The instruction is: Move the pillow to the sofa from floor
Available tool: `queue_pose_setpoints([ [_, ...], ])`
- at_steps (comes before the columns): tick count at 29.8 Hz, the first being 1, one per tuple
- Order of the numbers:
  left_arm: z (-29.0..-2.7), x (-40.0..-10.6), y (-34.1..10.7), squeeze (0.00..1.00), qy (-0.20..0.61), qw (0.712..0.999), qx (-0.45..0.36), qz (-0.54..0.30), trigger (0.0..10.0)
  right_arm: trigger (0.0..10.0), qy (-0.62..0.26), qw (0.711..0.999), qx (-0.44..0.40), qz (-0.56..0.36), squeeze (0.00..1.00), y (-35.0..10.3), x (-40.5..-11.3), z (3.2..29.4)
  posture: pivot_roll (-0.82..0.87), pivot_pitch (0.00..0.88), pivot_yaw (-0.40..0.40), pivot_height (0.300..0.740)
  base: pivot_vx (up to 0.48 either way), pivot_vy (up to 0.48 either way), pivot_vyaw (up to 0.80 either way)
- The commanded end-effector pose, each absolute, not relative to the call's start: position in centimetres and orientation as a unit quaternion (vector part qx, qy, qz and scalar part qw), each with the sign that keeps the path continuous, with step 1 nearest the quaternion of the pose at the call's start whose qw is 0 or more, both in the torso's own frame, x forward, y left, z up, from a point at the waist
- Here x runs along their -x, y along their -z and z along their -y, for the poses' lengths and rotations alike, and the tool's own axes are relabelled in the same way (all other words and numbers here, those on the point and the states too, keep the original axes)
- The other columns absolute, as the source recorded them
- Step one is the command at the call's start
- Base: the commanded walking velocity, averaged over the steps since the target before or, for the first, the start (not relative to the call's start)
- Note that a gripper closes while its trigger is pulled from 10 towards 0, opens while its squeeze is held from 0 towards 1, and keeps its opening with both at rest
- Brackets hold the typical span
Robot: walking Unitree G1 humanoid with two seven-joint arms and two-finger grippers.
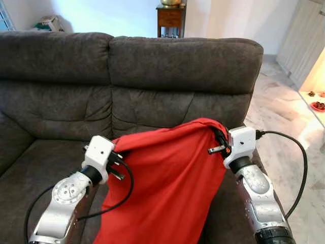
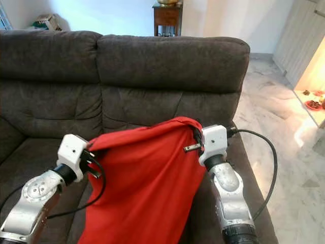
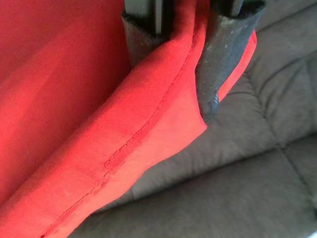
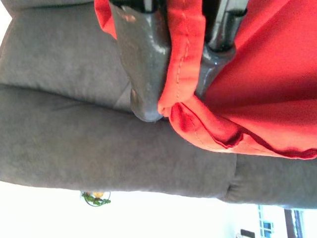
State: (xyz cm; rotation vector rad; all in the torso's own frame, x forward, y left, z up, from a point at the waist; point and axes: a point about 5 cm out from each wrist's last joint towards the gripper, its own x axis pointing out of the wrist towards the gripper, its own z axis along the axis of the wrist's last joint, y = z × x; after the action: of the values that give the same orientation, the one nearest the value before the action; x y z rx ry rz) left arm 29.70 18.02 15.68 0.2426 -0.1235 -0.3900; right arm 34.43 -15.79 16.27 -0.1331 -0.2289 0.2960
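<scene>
Red cloth of the pillow (image 1: pixel 167 188) hangs between the two grippers, held up in the air in front of the sofa (image 1: pixel 127 76) and over its seat cushion. The left gripper (image 3: pixel 185 74) is clamped on the pillow's upper left corner: in the left wrist view a stitched seam edge runs between its two black fingers (image 3: pixel 223 64), which press the fabric from both sides. The right gripper (image 4: pixel 181 74) is clamped on the upper right corner, which stands higher than the left one; in the right wrist view its grey-black fingers (image 4: pixel 143 69) pinch a folded hem, with a bunched fold of cloth just past the fingertips. From both grips the pillow drapes downward as a loose, slack sheet, its top edge sloping up toward the right gripper. A black cable (image 1: pixel 299 168) loops out from the right wrist. Beyond the grippers lies the dark grey-brown seat, then the tufted backrest with two cushions. Farther back, behind the sofa, stands a small wooden side table (image 1: pixel 171 18) against a pale wall, and to the right of the right gripper stretches a marble-patterned floor (image 1: pixel 284 107).
</scene>
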Motion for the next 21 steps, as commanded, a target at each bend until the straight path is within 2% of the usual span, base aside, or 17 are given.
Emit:
queue_pose_setpoints([
  [1, -18.5, -30.1, -16.8, 0.0, 0.184, 0.971, -0.127, 0.08, 10.0, 10.0, -0.136, 0.971, 0.066, 0.184, 0.0, -19.9, -35.4, 15.8, 0.02, 0.065, 0.031, 0.74, 0.0, 0.0, 0.0],
  [6, -18.6, -30.4, -17.2, 0.0, 0.183, 0.971, -0.13, 0.084, 10.0, 10.0, -0.132, 0.969, 0.073, 0.198, 0.0, -21.2, -36.4, 15.6, 0.02, 0.064, 0.029, 0.74, 0.0, 0.0, 0.0],
  [10, -18.6, -30.2, -16.8, 0.0, 0.186, 0.972, -0.126, 0.075, 10.0, 10.0, -0.162, 0.959, 0.088, 0.216, 0.0, -21.7, -36.4, 14.9, 0.03, 0.068, 0.027, 0.74, 0.0, 0.0, 0.0],
  [14, -18.7, -29.3, -15.4, 0.0, 0.19, 0.972, -0.131, 0.051, 10.0, 10.0, -0.185, 0.958, 0.092, 0.198, 0.0, -20.1, -35.9, 14.5, 0.03, 0.073, 0.024, 0.74, 0.0, 0.0, 0.0],
  [21, -18.9, -29.3, -15.1, 0.0, 0.19, 0.972, -0.136, 0.04, 10.0, 10.0, -0.154, 0.971, 0.089, 0.158, 0.0, -18.4, -36.0, 15.7, 0.03, 0.076, 0.023, 0.74, 0.0, 0.0, 0.0],
])
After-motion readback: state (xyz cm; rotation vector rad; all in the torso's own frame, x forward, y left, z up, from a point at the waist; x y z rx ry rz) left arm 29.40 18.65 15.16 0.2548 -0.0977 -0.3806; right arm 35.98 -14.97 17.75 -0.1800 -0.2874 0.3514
